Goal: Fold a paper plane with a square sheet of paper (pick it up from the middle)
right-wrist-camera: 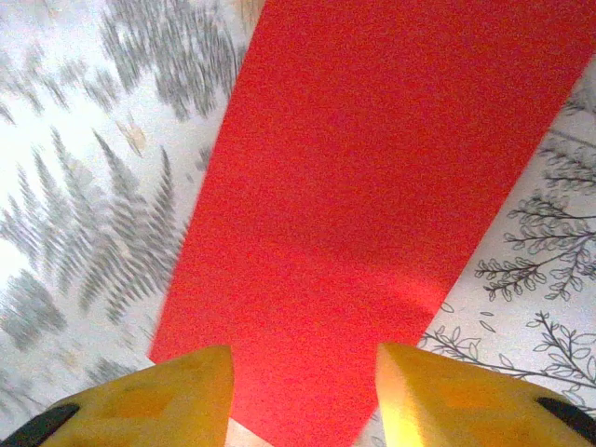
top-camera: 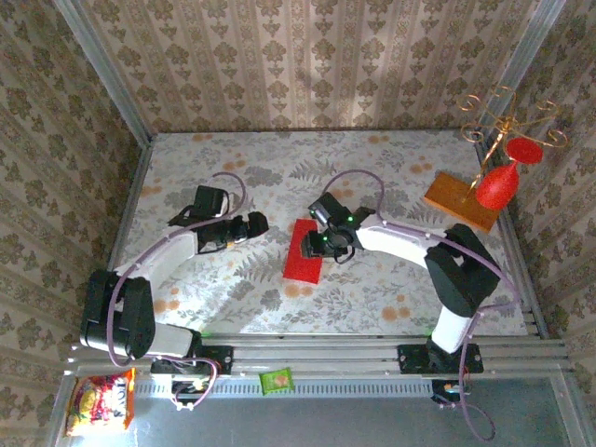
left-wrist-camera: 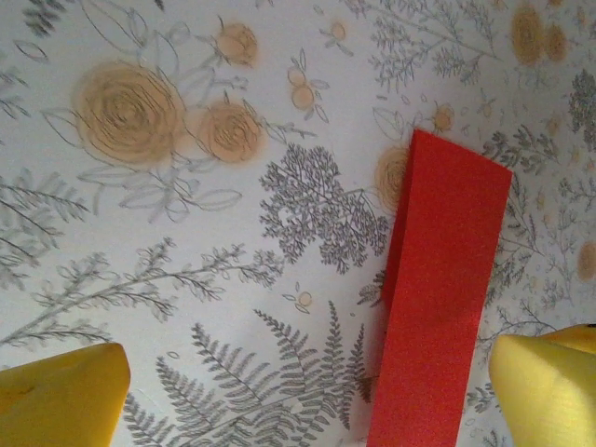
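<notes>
1. Thin bright red paper sheet, a long narrow rectangle. It lies flat on the table, near the middle and between the two grippers. In the left wrist view the red paper sheet runs off the lower edge. In the right wrist view the red paper sheet spreads across most of the frame.

2. Right gripper, over the sheet's right side. Seen from its own wrist, the right gripper is released. Its yellow fingers stand apart above the sheet and clamp nothing (contact with the paper cannot be told).

3. Left gripper, left of the sheet and clear of it. In its wrist view the left gripper is spread wide and holds nothing. Its yellow fingertips sit at the lower corners, the sheet just inside the right-hand one.

4. Table cover: pale cloth printed with grey ferns and orange flowers.

5. Orange-brown wooden board, at the far right of the table. A red goblet-shaped ornament overlaps its right end, below a gold wire stand.

6. Printed snack packet and small green packet, both below the near rail.
</notes>
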### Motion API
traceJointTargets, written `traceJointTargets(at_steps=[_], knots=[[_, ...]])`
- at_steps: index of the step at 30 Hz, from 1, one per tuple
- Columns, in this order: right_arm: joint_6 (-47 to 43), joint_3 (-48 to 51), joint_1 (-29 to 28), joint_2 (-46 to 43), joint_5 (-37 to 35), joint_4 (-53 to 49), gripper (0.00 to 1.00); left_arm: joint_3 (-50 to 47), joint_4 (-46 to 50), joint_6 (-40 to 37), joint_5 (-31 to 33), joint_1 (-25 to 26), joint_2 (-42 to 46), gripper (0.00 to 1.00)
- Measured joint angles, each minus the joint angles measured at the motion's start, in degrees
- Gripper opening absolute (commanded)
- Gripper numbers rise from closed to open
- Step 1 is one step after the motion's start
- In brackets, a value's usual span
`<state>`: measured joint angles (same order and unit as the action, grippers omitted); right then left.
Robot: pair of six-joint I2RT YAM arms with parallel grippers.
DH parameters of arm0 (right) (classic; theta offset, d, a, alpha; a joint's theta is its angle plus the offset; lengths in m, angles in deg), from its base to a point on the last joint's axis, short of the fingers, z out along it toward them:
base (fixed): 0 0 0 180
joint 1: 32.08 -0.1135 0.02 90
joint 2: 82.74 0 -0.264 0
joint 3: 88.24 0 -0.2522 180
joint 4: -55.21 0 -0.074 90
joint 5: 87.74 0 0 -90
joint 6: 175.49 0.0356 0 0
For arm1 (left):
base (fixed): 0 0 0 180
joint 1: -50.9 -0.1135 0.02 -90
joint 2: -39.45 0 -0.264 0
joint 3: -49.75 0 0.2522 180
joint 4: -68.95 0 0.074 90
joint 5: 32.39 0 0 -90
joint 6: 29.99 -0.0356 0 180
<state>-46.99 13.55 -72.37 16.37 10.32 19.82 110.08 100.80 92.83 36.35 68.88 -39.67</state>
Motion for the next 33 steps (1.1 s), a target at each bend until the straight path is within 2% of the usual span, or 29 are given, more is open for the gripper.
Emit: traceJointTargets(at_steps=[5,13,18,23,33], knots=[[9.6,2.1,0.2,1.1,-2.3,4.7,0.38,-3.7,-3.6,5.1,-1.5,1.6,0.0,0.94],[13.4,2.0,0.7,6.9,-1.9,6.9,0.36,-4.5,-8.0,9.7,-5.9,4.9,-2.1,0.72],[11.9,-0.4,1.6,9.3,0.2,6.6,0.35,-5.7,-9.5,10.6,-8.5,4.9,-4.2,0.62],[6.1,-3.6,2.1,11.7,2.3,5.3,0.32,-5.7,-9.8,10.6,-10.5,6.1,-6.1,0.52],[-1.6,-4.9,3.3,12.6,5.5,4.1,0.3,-8.8,-12.3,11.4,-11.4,10.6,-8.9,0.4]])
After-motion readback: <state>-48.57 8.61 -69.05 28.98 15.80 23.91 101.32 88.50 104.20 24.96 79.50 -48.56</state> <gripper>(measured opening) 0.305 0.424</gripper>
